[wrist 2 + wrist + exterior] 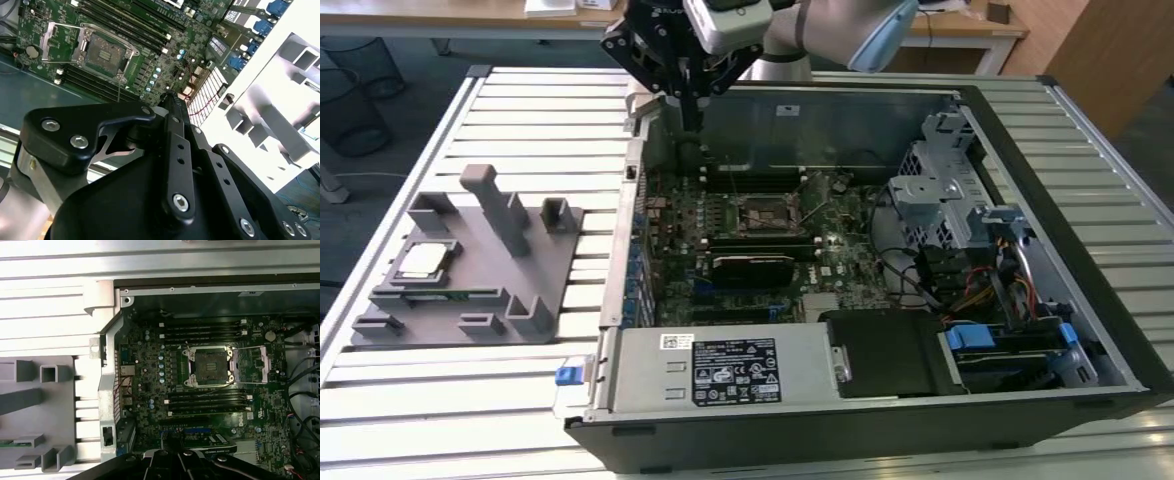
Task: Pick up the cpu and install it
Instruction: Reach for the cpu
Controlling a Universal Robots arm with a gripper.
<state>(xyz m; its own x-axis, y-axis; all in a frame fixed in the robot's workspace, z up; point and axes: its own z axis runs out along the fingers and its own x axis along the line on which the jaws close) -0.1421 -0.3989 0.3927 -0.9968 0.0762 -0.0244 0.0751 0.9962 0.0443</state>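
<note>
Exterior view: my gripper (pixel 690 115) hangs over the case's (pixel 854 92) far rim, fingers pressed together on nothing. The cpu (pixel 424 260) lies flat on the grey fixture (pixel 540 255), about eight o'clock from me and well apart. The socket (pixel 765 212) sits at five o'clock.

Second wrist view: my fingers (pixel 175 127) look closed.

First wrist view: the socket (pixel 207 366) stands open and empty.

For a good pick, I judge, I should spread wide, come down square, and pinch the chip's rim.

socket (pixel 208 366): lid swung open | motherboard (pixel 145 390): inside case (pixel 107 405) | grey fixture (pixel 35 410): beside case | gripper (pixel 170 455): above motherboard
</note>
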